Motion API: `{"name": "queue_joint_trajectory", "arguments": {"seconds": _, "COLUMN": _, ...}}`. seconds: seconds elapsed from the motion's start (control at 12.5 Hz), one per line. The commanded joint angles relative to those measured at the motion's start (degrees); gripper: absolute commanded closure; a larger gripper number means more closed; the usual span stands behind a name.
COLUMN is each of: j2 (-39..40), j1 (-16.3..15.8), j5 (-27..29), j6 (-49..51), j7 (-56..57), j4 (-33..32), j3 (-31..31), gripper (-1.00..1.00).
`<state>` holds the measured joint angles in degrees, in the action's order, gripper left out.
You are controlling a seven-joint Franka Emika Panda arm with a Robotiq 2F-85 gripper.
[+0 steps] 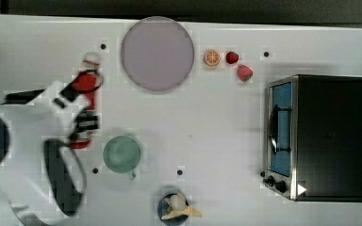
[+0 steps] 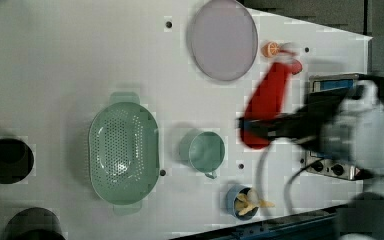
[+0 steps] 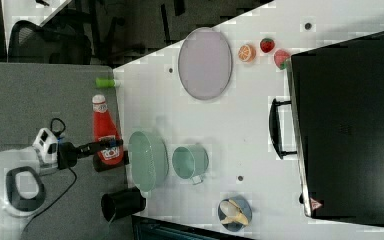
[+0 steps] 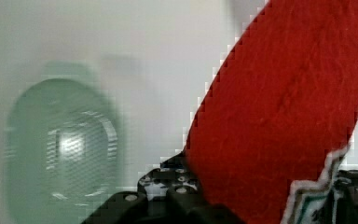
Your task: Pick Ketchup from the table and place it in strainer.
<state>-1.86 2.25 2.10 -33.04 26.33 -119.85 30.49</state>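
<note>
Red ketchup (image 3: 105,132) clamped low in gripper (image 3: 105,146) | lifted | risk: long bottle swings, slips, misses strainer (image 2: 124,152)

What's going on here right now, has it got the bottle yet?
Yes. The gripper has its jaws closed on the lower body of the ketchup, and in the right view the bottle is up off the table, beside the strainer rather than in it. The strainer itself is empty, its perforated bottom bare in the left view. The teal cup sits next to it, untouched. So the pick is done and the placing is not.
</note>
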Motion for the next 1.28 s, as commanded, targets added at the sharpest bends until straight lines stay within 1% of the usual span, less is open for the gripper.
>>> {"name": "queue_joint_trajectory", "arguments": {"seconds": 0.08, "j2": 6.64, "j1": -2.22, "j5": 1.18, "j6": -6.34, "j7": -14.29, "j4": -1.85, "j3": 5.3, "gripper": -0.25}}
{"name": "queue_joint_trajectory", "arguments": {"seconds": 0.24, "j2": 10.94, "j1": -2.91, "j5": 1.05, "j6": -11.64, "j7": -18.02, "j4": -1.86, "j3": 7.97, "gripper": -0.25}}
{"name": "queue_joint_trajectory", "arguments": {"seconds": 0.4, "j2": 15.54, "j1": -4.39, "j5": 0.28, "j6": -15.12, "j7": -18.93, "j4": -1.89, "j3": 9.39, "gripper": -0.25}}
{"name": "queue_joint_trajectory", "arguments": {"seconds": 0.64, "j2": 22.32, "j1": -6.82, "j5": -4.25, "j6": -21.29, "j7": -19.88, "j4": -1.99, "j3": 9.22, "gripper": -0.25}}
{"name": "queue_joint_trajectory", "arguments": {"seconds": 0.72, "j2": 24.31, "j1": -7.31, "j5": -5.1, "j6": -23.69, "j7": -21.74, "j4": -2.09, "j3": 9.23, "gripper": -0.25}}
{"name": "queue_joint_trajectory", "arguments": {"seconds": 0.88, "j2": 27.15, "j1": -7.95, "j5": -5.9, "j6": -24.56, "j7": -26.94, "j4": -2.17, "j3": 9.18, "gripper": -0.25}}
{"name": "queue_joint_trajectory", "arguments": {"seconds": 0.96, "j2": 27.8, "j1": -8.08, "j5": -7.04, "j6": -24.59, "j7": -28.18, "j4": -2.15, "j3": 9.13, "gripper": -0.33}}
{"name": "queue_joint_trajectory", "arguments": {"seconds": 1.12, "j2": 27.87, "j1": -8.16, "j5": -9.67, "j6": -24.55, "j7": -28.3, "j4": -2.67, "j3": 8.54, "gripper": -0.75}}
{"name": "queue_joint_trajectory", "arguments": {"seconds": 1.2, "j2": 27.74, "j1": -8.0, "j5": -9.93, "j6": -26.28, "j7": -28.45, "j4": -2.58, "j3": 8.37, "gripper": -0.97}}
{"name": "queue_joint_trajectory", "arguments": {"seconds": 1.28, "j2": 27.28, "j1": -7.83, "j5": -9.92, "j6": -26.81, "j7": -28.49, "j4": -2.54, "j3": 8.35, "gripper": -1.0}}
